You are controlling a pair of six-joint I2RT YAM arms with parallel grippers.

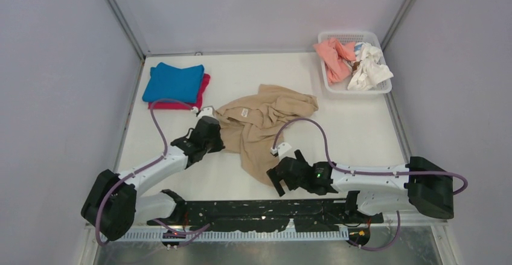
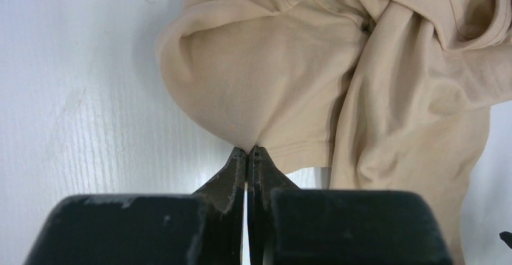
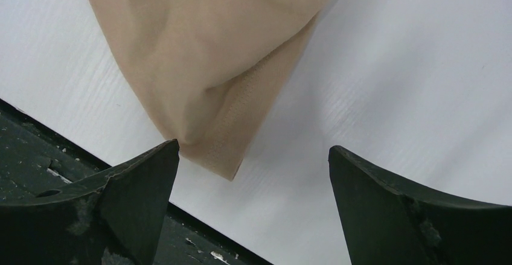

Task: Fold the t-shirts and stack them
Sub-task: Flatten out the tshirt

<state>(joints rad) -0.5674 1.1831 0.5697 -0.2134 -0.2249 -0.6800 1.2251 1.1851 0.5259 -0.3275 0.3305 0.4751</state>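
My left gripper [image 2: 249, 154] is pinched tight on an edge of the crumpled tan t-shirt [image 2: 284, 90], which spreads away from my fingertips across the white table [image 2: 78, 96]. My right gripper [image 3: 253, 150] stands wide apart. The shirt's near corner lies between its fingers, close beside one.

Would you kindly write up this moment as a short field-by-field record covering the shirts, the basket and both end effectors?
tan t-shirt: crumpled, unfolded, at centre
left end effector: shut, pinching the tan t-shirt's edge
right end effector: open, at the tan t-shirt's near hemmed corner, gripping nothing
blue t-shirt: folded, stacked on the magenta t-shirt, far left
basket: far right, holds the salmon t-shirt and the white t-shirt, both unfolded
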